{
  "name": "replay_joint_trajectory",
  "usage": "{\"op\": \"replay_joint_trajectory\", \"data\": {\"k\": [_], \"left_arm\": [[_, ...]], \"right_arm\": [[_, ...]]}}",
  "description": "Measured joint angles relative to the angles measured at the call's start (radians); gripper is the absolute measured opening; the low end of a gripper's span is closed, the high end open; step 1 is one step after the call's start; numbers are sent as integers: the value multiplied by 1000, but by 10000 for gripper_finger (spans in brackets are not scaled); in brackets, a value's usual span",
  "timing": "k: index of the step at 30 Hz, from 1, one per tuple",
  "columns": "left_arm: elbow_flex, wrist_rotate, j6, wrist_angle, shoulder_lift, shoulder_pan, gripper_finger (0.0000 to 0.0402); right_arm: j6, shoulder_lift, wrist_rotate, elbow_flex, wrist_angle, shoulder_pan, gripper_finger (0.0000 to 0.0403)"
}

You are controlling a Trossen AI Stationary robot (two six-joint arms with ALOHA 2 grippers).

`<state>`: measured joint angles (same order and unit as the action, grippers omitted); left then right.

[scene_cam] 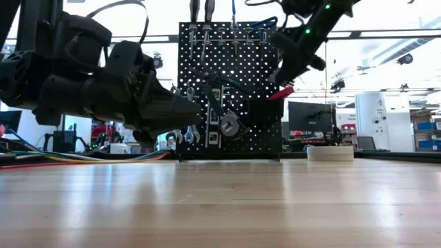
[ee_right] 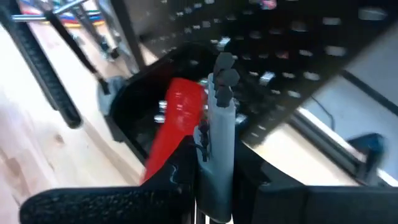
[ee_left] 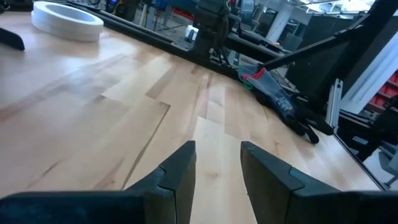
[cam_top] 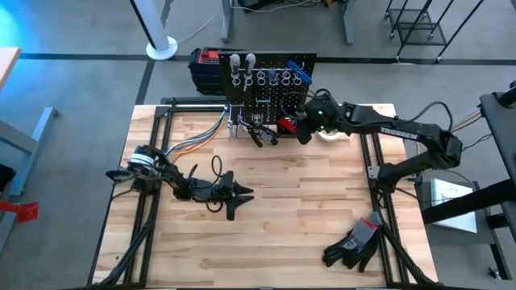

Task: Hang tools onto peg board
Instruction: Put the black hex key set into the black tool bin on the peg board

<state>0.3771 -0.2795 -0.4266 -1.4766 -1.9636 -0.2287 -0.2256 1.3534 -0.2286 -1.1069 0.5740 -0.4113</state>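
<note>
The peg board [cam_top: 270,80] stands upright at the table's far edge, with several tools hung along its top and more at its foot [cam_top: 260,135]. My right gripper [cam_top: 301,129] hovers in front of the board's right part. It is shut on a red-handled tool [ee_right: 180,118] above the small black bin [ee_right: 140,118]. In the low view the tool's red tip [scene_cam: 286,91] shows below that gripper [scene_cam: 293,65]. My left gripper [cam_top: 242,193] stands low over the table's left middle, open, nothing between its fingers [ee_left: 183,168]. My right gripper pinches the tool's grey toothed part [ee_right: 219,118] between its two fingers, which lie along it. The red handle [ee_right: 177,134] lies beside one finger. The fingers slant down toward the peg board from the table's right. The tool's red end is still in the bin's mouth.
A white tape roll [cam_top: 329,135] lies right of the board's foot. Black gloves [cam_top: 355,242] lie at the near right. A red-and-black box [cam_top: 205,66] stands behind the board's left side. Coloured cables [cam_top: 197,143] run from the left arm toward the board.
</note>
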Motion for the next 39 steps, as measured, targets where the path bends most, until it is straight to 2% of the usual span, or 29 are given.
{"op": "replay_joint_trajectory", "data": {"k": [7, 20, 30, 36, 39], "left_arm": [[0, -2, 23, -1, 0, 0, 116], [0, -24, 10, -7, 0, -3, 116], [14, -27, -1, -6, 0, -3, 116], [19, -27, -1, -4, 0, -6, 116], [19, -27, 0, -4, 0, -6, 116]], "right_arm": [[-74, -38, -8, 76, 25, 16, 38], [-118, -17, 28, 113, -144, 134, 38], [-84, -10, 59, 113, -258, 118, 38], [-15, -18, -37, 113, -262, 77, 38], [-22, 1, -37, 112, -263, 26, 38]]}}
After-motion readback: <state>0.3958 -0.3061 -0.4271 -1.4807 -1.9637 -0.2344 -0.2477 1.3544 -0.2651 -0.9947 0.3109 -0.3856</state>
